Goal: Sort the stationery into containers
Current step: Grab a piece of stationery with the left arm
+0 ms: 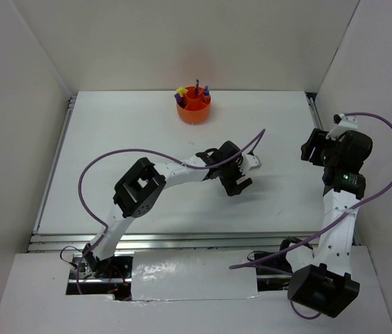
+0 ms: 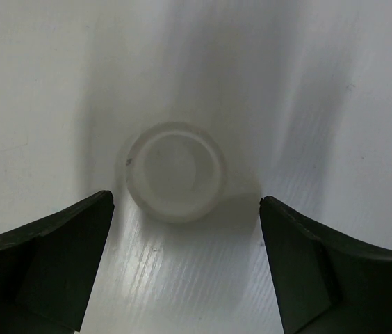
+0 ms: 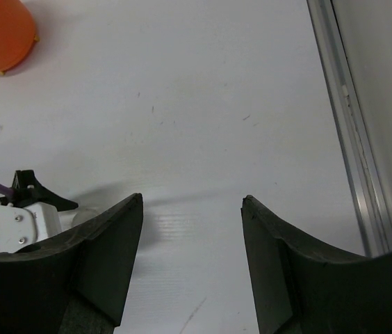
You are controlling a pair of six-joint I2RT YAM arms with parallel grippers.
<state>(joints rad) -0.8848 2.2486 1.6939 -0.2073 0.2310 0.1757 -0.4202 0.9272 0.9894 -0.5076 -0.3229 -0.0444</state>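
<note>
One loose item, the clear tape ring (image 2: 175, 172), lies flat on the surface (image 1: 147, 139) between the open fingers of the left end effector (image 2: 185, 209); descend squarely, then close gently across its rim. Idle, the right end effector (image 3: 192, 205) is open and empty; the orange organiser (image 1: 194, 115) stands well apart.

A white table (image 1: 112, 146) sits inside pale walls (image 1: 182, 35), a metal rail (image 3: 345, 118) along its right edge.

White table (image 1: 112, 153): orange organiser (image 1: 194, 115), tape ring (image 2: 210, 174).
</note>
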